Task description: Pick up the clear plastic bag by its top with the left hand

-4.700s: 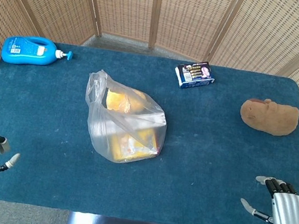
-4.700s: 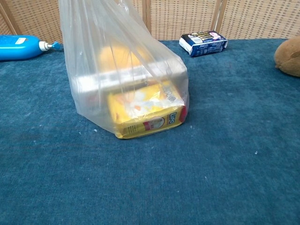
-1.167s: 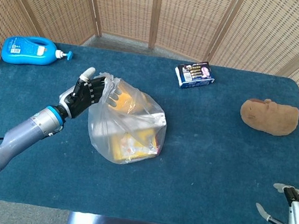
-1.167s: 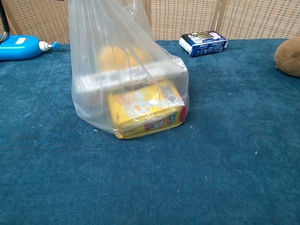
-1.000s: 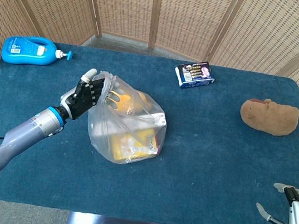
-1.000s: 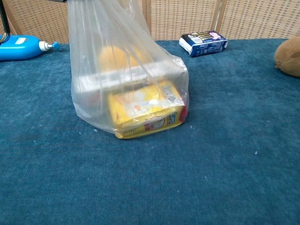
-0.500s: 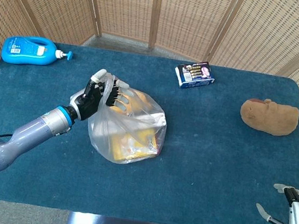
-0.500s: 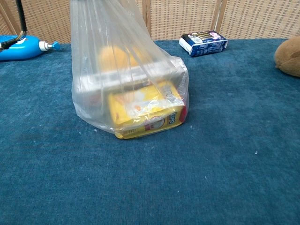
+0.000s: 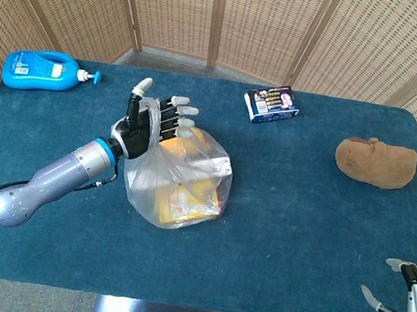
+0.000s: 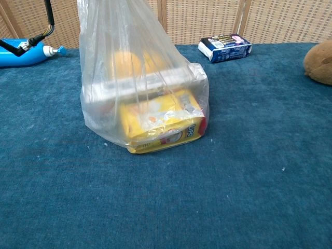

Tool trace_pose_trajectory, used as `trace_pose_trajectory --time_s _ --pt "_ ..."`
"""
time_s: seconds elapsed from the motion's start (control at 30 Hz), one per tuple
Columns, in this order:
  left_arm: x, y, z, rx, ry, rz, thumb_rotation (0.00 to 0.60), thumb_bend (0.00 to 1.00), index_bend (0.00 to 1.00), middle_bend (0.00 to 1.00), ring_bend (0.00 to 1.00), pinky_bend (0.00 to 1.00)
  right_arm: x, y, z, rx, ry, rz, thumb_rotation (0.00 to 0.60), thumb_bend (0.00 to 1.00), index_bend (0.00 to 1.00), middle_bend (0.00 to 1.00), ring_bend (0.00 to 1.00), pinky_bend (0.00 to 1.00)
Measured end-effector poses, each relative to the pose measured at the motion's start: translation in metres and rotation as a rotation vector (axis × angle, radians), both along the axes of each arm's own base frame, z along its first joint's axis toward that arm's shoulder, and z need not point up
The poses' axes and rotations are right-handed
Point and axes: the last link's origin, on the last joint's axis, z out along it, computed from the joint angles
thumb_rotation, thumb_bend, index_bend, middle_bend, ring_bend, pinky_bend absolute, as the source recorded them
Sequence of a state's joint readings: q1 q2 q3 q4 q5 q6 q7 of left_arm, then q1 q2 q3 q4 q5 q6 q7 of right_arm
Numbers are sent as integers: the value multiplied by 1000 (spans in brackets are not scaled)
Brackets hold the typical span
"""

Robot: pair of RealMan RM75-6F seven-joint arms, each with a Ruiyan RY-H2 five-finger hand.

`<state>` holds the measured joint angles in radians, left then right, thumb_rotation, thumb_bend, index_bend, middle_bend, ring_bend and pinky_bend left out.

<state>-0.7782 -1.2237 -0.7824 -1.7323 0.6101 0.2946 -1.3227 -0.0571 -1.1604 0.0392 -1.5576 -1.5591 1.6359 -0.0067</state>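
Note:
The clear plastic bag stands left of the table's middle, with a yellow box and something orange inside. In the chest view the bag fills the left centre and its top runs out of frame. My left hand is at the bag's top on its left side, palm against the gathered plastic, thumb raised and fingers spread out over the opening. No finger is visibly closed on the plastic. My right hand hovers at the near right corner, fingers apart, holding nothing.
A blue pump bottle lies at the far left. A dark blue packet sits at the back centre, a brown plush toy at the right. Wicker screens surround the blue table. An arm cable shows in the chest view.
My left hand has reached from the near left edge to the bag's top. In the last half second its curled fingers stretched out over the opening. The bag's top narrowed slightly.

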Motion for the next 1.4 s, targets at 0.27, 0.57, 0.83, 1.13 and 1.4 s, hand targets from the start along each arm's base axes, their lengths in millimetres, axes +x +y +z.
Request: trace_pose_trajectory --time_s 0.27,0.57,0.83,1.13,1.4 --pt "1 5 9 -3 -70 83 0 490 398 510 560 616 2 0 1 -4 0 5 275 217 339 412 373 324" --pt "9 0 19 56 31 3 14 659 424 543 637 721 5 -2 -1 0 -5 16 275 217 339 412 373 323" --pt "11 0 20 94 90 0 281 789 739 829 856 871 5 -2 0 -2 -4 15 274 218 339 412 373 323" --pt "20 0 19 44 67 0 404 830 848 942 968 936 6 -3 0 -2 -2 15 273 218 339 412 373 321" --pt "30 3 28 25 -4 -14 430 824 853 942 999 950 6 -3 -1 -1 -2 14 276 218 339 412 373 321"
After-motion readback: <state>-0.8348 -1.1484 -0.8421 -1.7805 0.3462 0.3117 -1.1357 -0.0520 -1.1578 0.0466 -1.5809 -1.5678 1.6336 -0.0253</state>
